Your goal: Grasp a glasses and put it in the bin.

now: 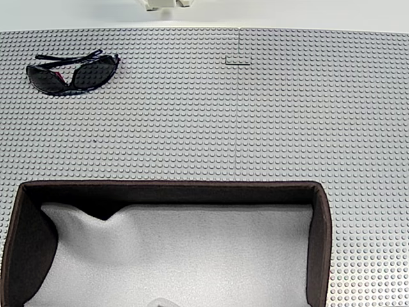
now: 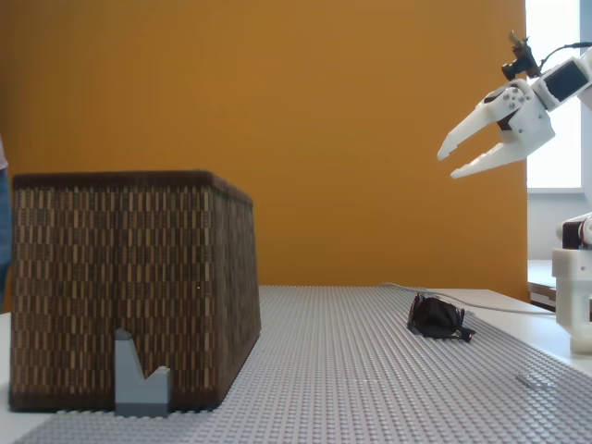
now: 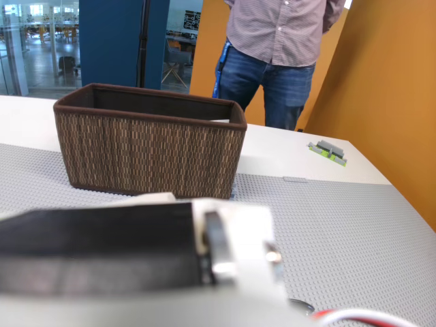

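The black sunglasses with dark lenses and a pink-red accent lie folded on the grey studded mat at its far left corner in a fixed view. In another fixed view the glasses are a small dark heap on the mat at the right. The brown woven bin with white foam lining takes up the near side; the bin stands at the left, and the bin is ahead in the wrist view. My white gripper hangs open and empty, high above the glasses.
A grey studded baseplate covers the table. A small grey block leans against the bin's front. A person in jeans stands behind the table. A small green-grey piece lies at the far right. The arm's white base stands at the right edge.
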